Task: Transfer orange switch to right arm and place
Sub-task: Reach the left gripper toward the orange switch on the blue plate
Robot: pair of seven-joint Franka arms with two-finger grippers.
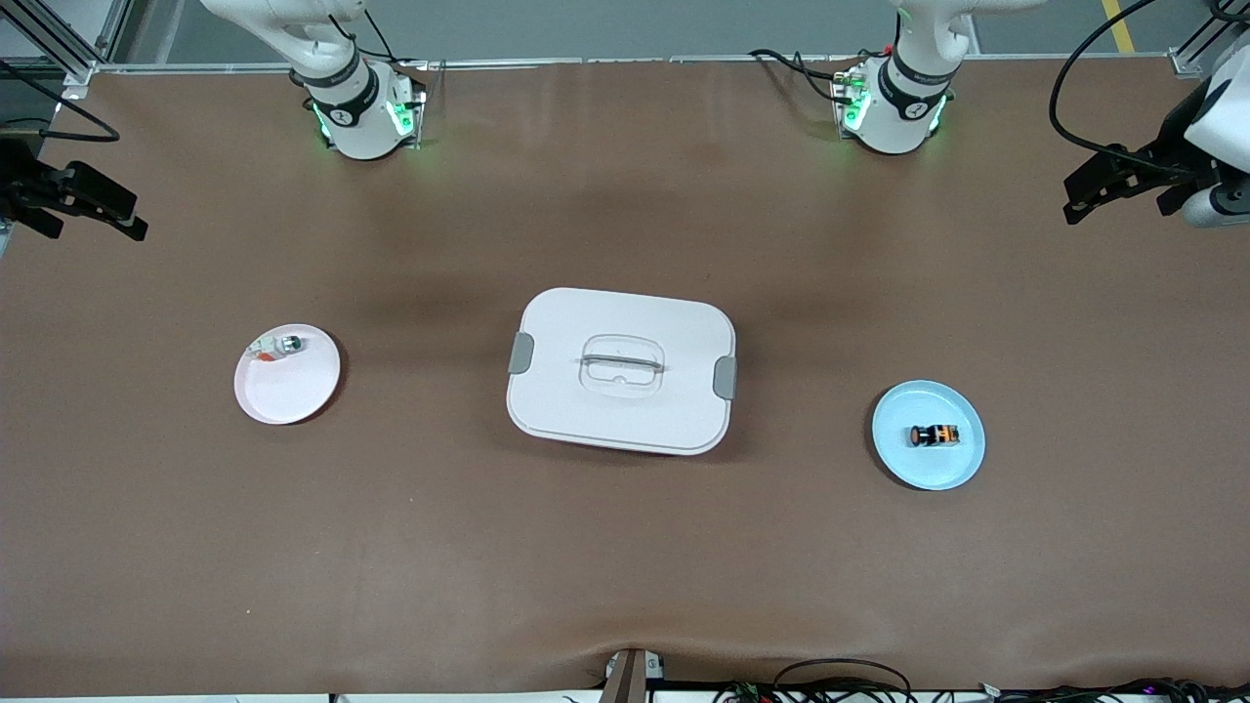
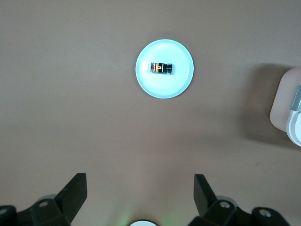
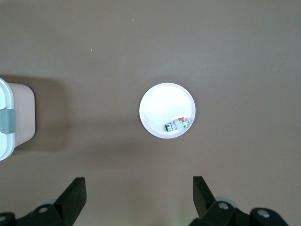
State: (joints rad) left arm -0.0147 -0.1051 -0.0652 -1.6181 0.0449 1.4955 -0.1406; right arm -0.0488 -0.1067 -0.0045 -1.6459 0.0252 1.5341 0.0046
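Observation:
The orange switch (image 1: 935, 434) lies on its side on a light blue plate (image 1: 928, 476) toward the left arm's end of the table. It also shows in the left wrist view (image 2: 161, 68) on that plate (image 2: 164, 90). My left gripper (image 1: 1084, 190) hangs high over the table's left-arm end, open and empty (image 2: 140, 188). My right gripper (image 1: 122, 210) hangs high over the right-arm end, open and empty (image 3: 139, 190).
A white lidded box (image 1: 621, 369) with grey latches stands mid-table, between the two plates. A white plate (image 1: 293, 391) toward the right arm's end holds a small silver-and-white piece (image 1: 278, 346), also seen in the right wrist view (image 3: 178, 125).

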